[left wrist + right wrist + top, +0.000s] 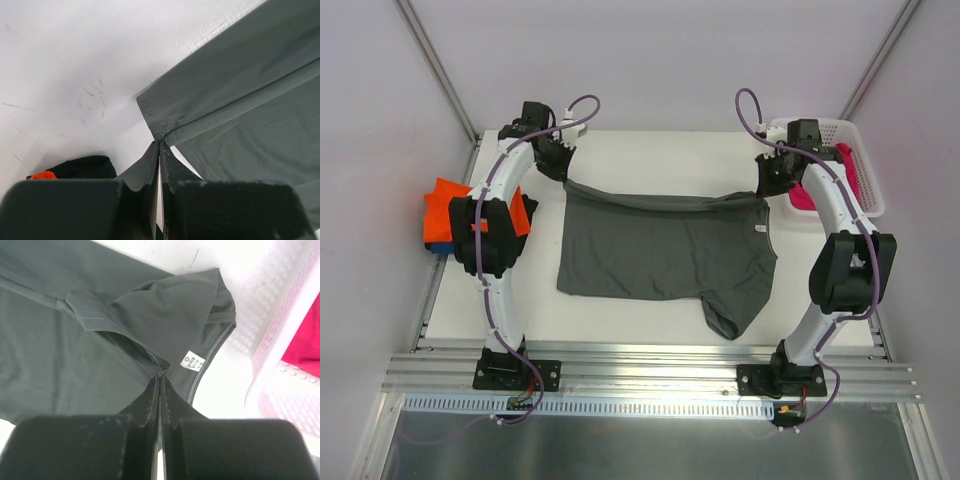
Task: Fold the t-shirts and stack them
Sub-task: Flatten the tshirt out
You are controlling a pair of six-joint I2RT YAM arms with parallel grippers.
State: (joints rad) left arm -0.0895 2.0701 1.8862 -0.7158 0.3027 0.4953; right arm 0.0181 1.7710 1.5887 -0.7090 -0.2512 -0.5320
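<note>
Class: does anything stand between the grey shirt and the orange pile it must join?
Only the left arm, whose dark joint sits over the inner edge of the orange pile. Nothing else visible lies between that and the grey shirt.

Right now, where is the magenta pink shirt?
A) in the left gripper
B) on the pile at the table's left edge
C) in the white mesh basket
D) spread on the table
C: the magenta pink shirt lies inside the white mesh basket; the dark grey shirt is the one spread out.
</note>
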